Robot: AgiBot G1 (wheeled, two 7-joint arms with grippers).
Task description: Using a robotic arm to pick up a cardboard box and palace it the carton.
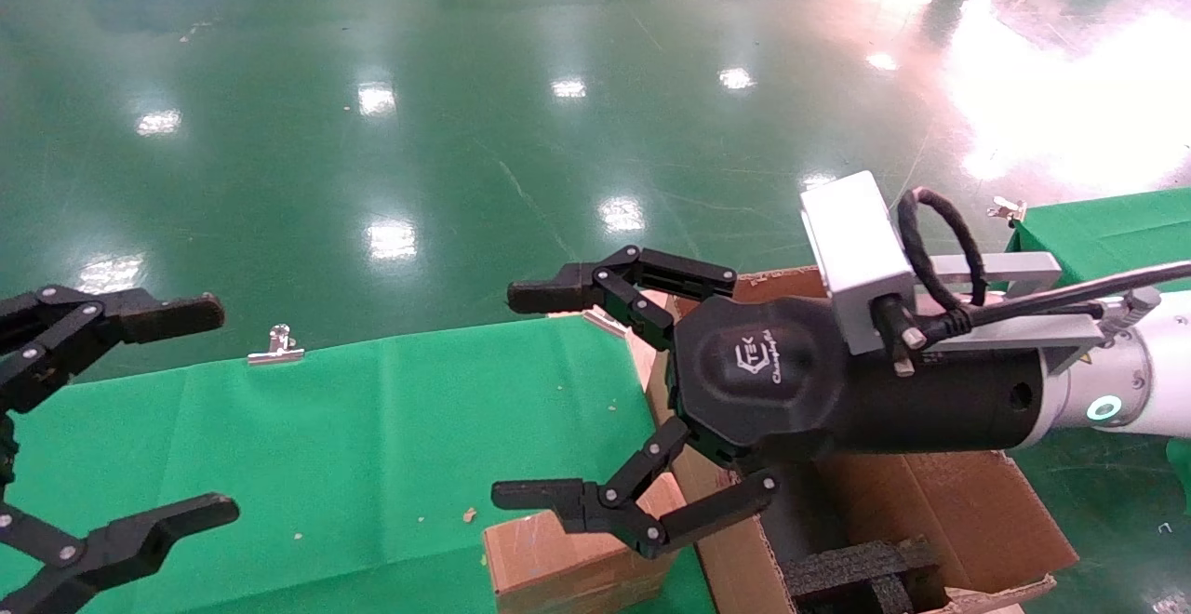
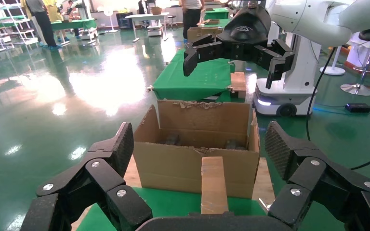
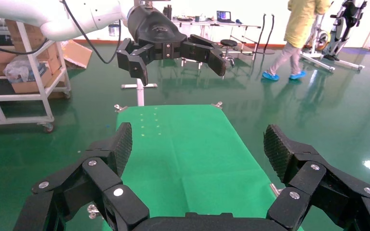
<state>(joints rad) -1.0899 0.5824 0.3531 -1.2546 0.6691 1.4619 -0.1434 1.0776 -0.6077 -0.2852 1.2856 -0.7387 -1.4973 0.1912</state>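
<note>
In the head view the right gripper [image 1: 530, 395], on the white robotic arm [image 1: 1140, 377] with its teal ring, hangs with fingers spread wide and nothing between them, its palm over the far-left corner of the carton [image 1: 968, 512]; its lower fingertips sit well above the cardboard box [image 1: 549, 563], which lies on the green table [image 1: 326, 447] touching or just beside the carton's left wall. The left gripper [image 1: 121, 419] is well to the left of the carton, also spread wide and empty. Black foam inserts [image 1: 856, 572] show inside the carton. The left wrist view looks past its own wide-open fingers [image 2: 118, 149] at the carton [image 2: 192, 166] head-on, with the cardboard box [image 2: 214, 185] seen end-on as a narrow brown slab against the carton's near wall and the right gripper [image 2: 231, 60] held high above the carton. The right wrist view shows only its own splayed pads [image 3: 120, 147], bare green table [image 3: 183, 154] and the left gripper [image 3: 173, 65] beyond; neither box nor carton appears there. The box looks light and stiff, though its taped faces may be slick, so rubber pads should close across the two long sides near the middle. With only a short end near the carton wall, the long sides are free for the fingers; whether a gap exists at that end cannot be told.
</note>
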